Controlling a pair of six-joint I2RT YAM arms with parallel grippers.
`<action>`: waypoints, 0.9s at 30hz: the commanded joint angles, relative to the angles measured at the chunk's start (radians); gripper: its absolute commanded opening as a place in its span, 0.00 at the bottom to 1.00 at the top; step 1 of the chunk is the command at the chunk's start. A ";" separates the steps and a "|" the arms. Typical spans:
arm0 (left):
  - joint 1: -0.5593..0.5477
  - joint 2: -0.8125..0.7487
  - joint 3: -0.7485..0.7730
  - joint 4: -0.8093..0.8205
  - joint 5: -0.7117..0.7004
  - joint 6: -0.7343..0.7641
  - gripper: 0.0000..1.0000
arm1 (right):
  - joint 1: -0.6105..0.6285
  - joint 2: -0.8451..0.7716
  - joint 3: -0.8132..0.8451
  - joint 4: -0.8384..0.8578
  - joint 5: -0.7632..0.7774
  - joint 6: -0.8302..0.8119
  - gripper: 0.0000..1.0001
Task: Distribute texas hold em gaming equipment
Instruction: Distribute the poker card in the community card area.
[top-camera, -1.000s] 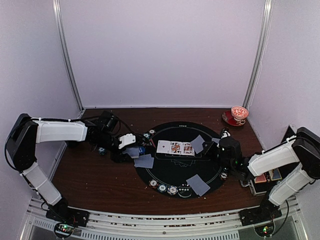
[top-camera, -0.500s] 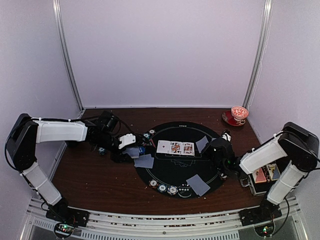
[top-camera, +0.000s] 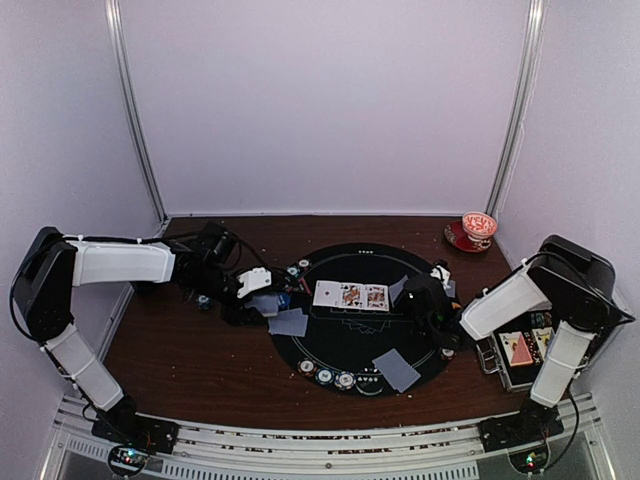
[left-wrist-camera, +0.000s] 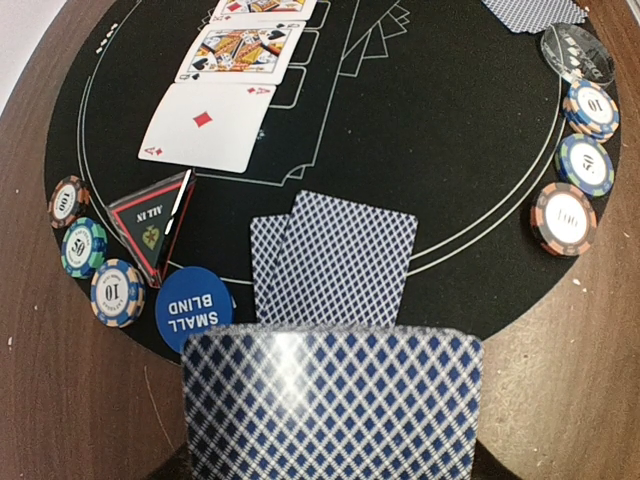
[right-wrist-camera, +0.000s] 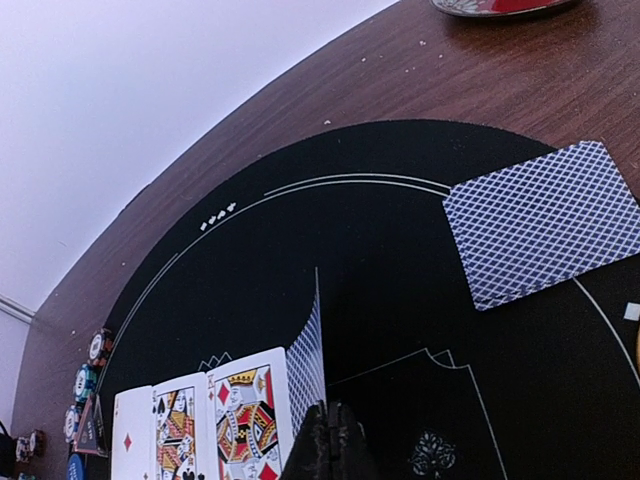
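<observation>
The left arm (top-camera: 120, 262) reaches in low over the left rim of the round black mat (top-camera: 350, 258). Its left jaws are part-way closed on a deck (left-wrist-camera: 330, 400) held flat, backs up, and the deck hides the fingers. Just under the deck's front edge lies a face-down pair (left-wrist-camera: 335, 255) on the mat. Farther along the same rim are a blue disc (left-wrist-camera: 195, 308), a red-edged black triangle (left-wrist-camera: 155, 225) and three chips (left-wrist-camera: 83, 247).

In the middle of the mat three face-up cards (top-camera: 350, 295) lie in a row. The right jaws are shut tight on a single card (right-wrist-camera: 312, 350), which stands on edge just beside the right end of that row. Another face-down card (right-wrist-camera: 545, 222) lies flat farther right. One more (top-camera: 397, 370) lies near the mat's near edge, beside a line of chips (top-camera: 325, 376).

On the table (top-camera: 190, 360), a cup and saucer (top-camera: 478, 230) stand at the far right corner. An open case (top-camera: 520, 352) sits near the right arm's elbow.
</observation>
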 joint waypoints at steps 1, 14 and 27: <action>0.003 0.008 0.030 0.015 0.010 0.001 0.61 | -0.013 0.034 0.024 -0.034 0.017 0.002 0.00; 0.003 0.010 0.030 0.015 0.010 0.001 0.61 | -0.014 0.034 -0.003 -0.024 -0.037 0.003 0.18; 0.004 0.010 0.030 0.015 0.012 -0.001 0.61 | -0.005 -0.032 -0.036 -0.064 -0.013 -0.006 0.39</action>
